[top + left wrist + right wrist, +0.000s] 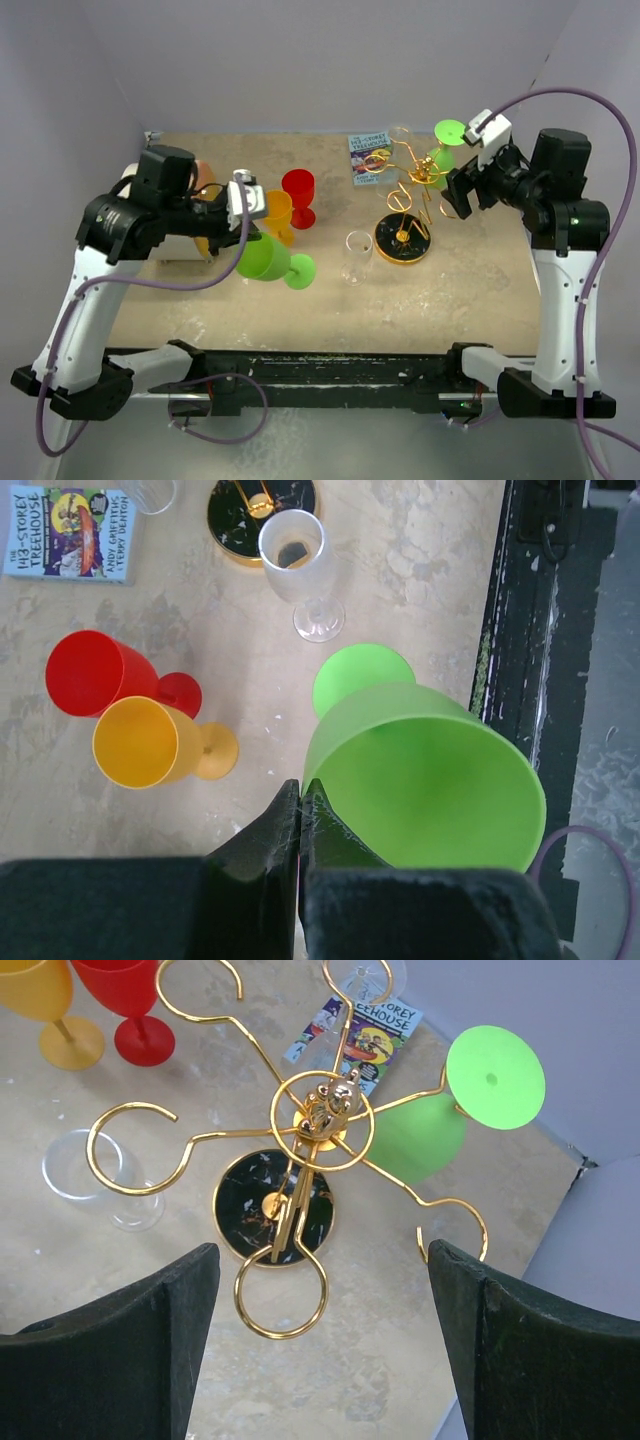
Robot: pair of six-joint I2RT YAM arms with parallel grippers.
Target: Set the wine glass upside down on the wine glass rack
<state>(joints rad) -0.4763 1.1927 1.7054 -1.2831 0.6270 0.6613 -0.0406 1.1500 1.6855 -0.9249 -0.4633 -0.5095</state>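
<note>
Left claw (301, 800) pinched the green glass (430, 790) by its rim, right claw (322, 1250) spread.
Rack (320, 1110) sat under the right claw; best to flip the glass and slide its stem into a free hook (283, 1300).

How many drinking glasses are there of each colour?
Green: 2, the held green glass and the hung green glass on the gold rack
Red: 1, the red glass
Orange: 1, the orange glass
Clear: 2, the nearer clear glass and the farther clear glass
Total: 6
</note>
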